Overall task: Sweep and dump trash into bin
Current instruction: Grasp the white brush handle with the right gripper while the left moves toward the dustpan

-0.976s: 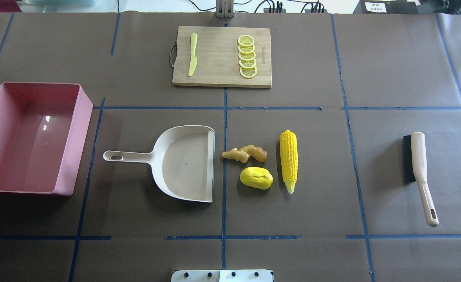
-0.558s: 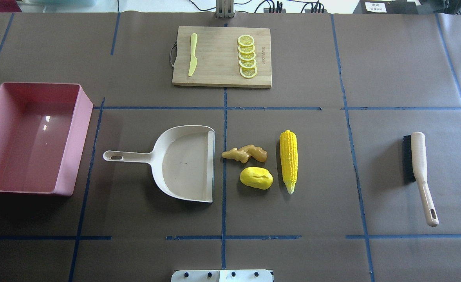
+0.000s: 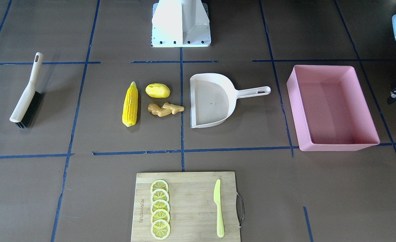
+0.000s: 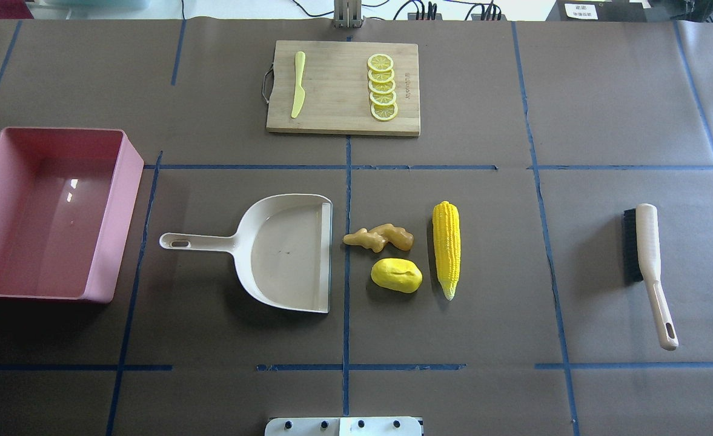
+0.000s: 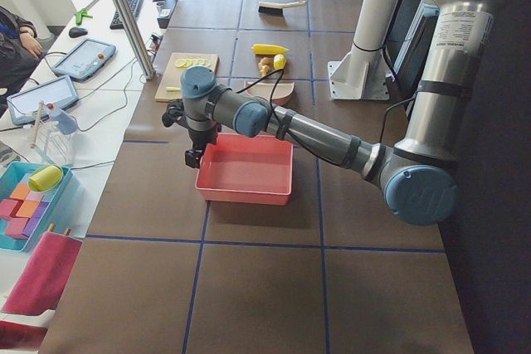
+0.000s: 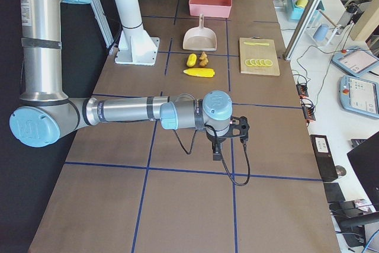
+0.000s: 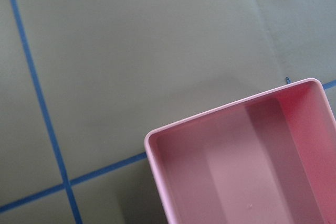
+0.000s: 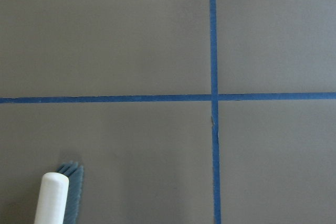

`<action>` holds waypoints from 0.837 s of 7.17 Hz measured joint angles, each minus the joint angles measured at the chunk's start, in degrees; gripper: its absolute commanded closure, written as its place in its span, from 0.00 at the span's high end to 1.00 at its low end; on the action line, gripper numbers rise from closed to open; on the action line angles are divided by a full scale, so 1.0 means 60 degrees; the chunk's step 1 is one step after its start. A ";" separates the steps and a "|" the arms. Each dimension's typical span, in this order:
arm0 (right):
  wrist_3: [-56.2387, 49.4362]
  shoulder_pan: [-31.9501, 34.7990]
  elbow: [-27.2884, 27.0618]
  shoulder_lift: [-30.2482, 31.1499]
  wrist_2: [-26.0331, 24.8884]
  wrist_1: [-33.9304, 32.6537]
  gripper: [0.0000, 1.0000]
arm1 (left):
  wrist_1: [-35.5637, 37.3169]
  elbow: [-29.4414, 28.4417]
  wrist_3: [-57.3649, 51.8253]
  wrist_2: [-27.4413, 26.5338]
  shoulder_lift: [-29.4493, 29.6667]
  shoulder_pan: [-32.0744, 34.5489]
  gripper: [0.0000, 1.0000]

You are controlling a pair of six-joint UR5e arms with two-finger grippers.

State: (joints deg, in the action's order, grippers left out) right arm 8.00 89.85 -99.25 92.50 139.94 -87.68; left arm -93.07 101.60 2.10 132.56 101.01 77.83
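My left pincer (image 5: 193, 155) hangs by the big pink plastic tub with sloped walls (image 4: 121, 209), on the side away from the flat beige plastic dustpan with a long handle (image 4: 283, 257). It only shows small and dark from far off, so I cannot tell if it is wide or narrow. My right pincer (image 6: 217, 151) hangs high over the brown table (image 4: 483, 315), very far from the dustpan. It is small in view too, so I cannot tell how it stands.

The trash lies on the table just past the dustpan's wide open mouth. The knobbly tan toy ginger root (image 4: 380, 237) is nearest the mouth. The yellow oval toy lump (image 4: 396, 275) sits just beside the ginger. The long yellow toy corn cob (image 4: 446, 248) lies beyond both, side-on to the mouth. None of them touches the dustpan.

The pink tub sits past the end of the dustpan's handle, apart from it.

A beige hand brush with black bristles (image 4: 648, 242) lies well beyond the corn, on the far side from the dustpan.
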 measured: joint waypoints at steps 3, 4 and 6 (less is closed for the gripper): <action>0.3404 -0.1658 -0.1495 0.0118 -0.0252 0.0026 1.00 | 0.0148 0.0373 -0.0011 -0.0369 0.0457 -0.0569 1.00; 0.4259 -0.2242 -0.2052 0.0236 -0.0318 0.0024 1.00 | 0.0155 0.0535 -0.0021 -0.0376 0.0492 -0.0820 1.00; 0.5446 -0.3252 -0.2638 0.0332 -0.0570 0.0033 1.00 | 0.0123 0.0754 -0.0021 -0.0347 0.0583 -0.1359 1.00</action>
State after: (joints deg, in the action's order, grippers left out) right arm 40.68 70.34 -115.08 94.49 136.52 -87.48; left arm -92.33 106.13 1.98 130.48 104.51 69.68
